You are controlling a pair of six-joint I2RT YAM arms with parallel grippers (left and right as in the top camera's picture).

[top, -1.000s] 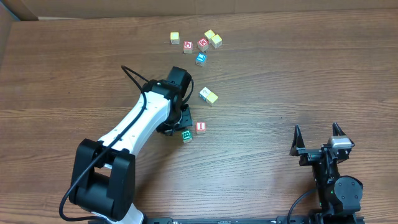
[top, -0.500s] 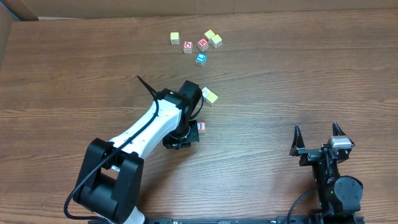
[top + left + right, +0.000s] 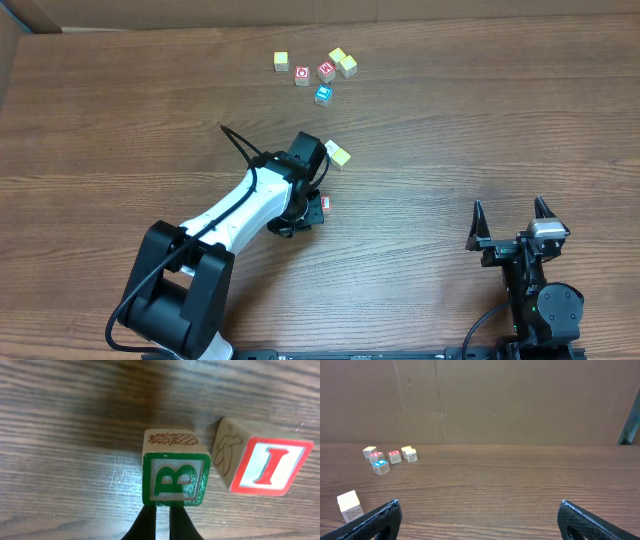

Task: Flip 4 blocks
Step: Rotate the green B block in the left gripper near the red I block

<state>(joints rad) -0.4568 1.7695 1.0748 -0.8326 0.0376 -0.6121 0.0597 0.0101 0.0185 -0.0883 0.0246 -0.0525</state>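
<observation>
the right gripper (image 3: 511, 214) sits at the near edge of the wooden table (image 3: 450, 120), its two black fingers spread wide apart with only bare wood between them; it is well apart from every block.

further in, the white left arm (image 3: 235, 205) reaches across the middle of the table. the left gripper (image 3: 162, 512) is closed, its dark fingers pressed side by side, with the tips at the lower edge of the green b block (image 3: 175, 477). that block rests on the table with the b face towards the wrist camera and a pineapple drawing on the side above it. just beside it, on its right in the wrist view, the red i block (image 3: 262, 462) sits turned at an angle to it, close to the b block; whether they touch i cannot tell.

a little beyond the arm lies the yellow-sided block (image 3: 338, 153), apart from the pair.

far back is a loose cluster: the blue block (image 3: 322, 95) nearest, then the red-ring cube (image 3: 302, 75), a red-faced block (image 3: 326, 70), a yellow block (image 3: 281, 61) to the left, and two pale blocks (image 3: 343, 61) touching each other.
</observation>
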